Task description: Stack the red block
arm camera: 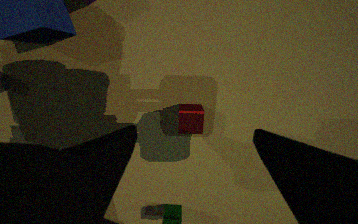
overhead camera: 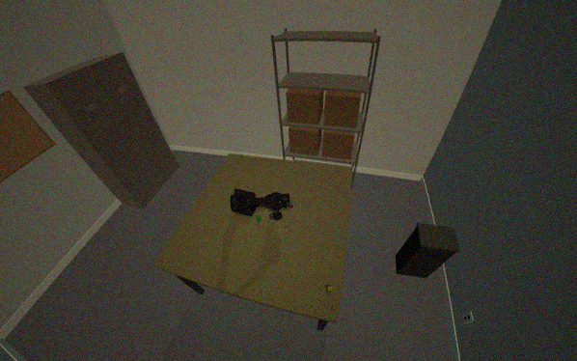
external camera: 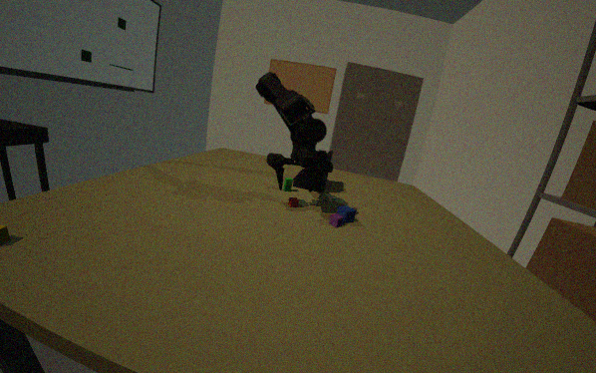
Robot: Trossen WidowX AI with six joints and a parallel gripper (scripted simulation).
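The hand (arm camera: 192,165) hung wide apart, gripping nothing, above the red block (arm camera: 191,118) on the bench (external camera: 199,279), near the green tower (external camera: 288,185). It looked light, rigid; pinching its opposite flat sides seemed safest.

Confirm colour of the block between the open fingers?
Red block, clearest in the wrist view.
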